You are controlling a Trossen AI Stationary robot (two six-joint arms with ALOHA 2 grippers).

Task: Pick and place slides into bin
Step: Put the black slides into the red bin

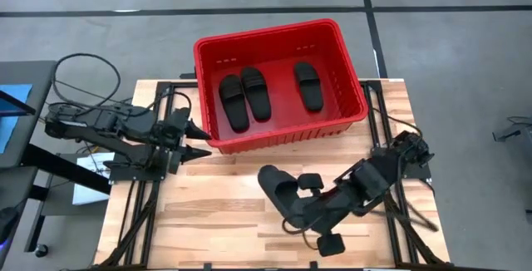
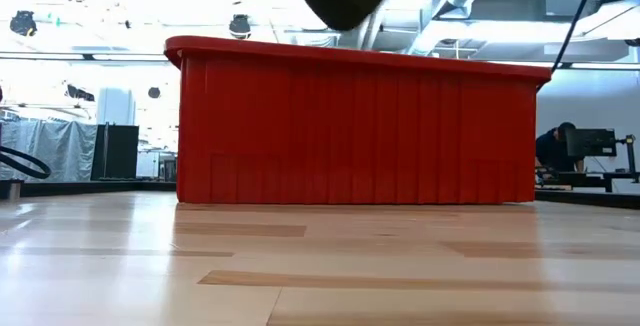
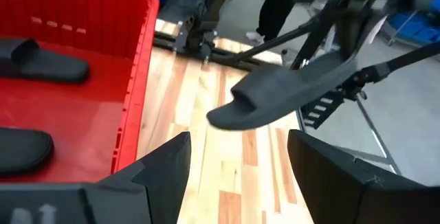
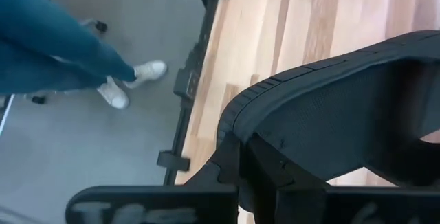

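Nearest my wrist camera is the slide [image 4: 330,121] I hold, its black ribbed edge filling the view, my right gripper [image 1: 312,194] clamped on it near one end while the rest juts out unsupported above the table [image 1: 216,196]. That is my worry: the sandal is rubbery and held by an edge, so I judge it could droop or twist in my fingers as I swing it, catch the near rim of the bin [image 1: 287,135] and drop short onto the wood. It could also land on top of the three slides [image 1: 245,95] already lying flat in the bin, two side by side and one apart. My right arm reaches in high from the table's right side, wrist bent, carrying the slide in front of the bin and clear of it. My left gripper [image 1: 198,138] waits just beside the bin's left corner, fingers spread apart and holding nothing.
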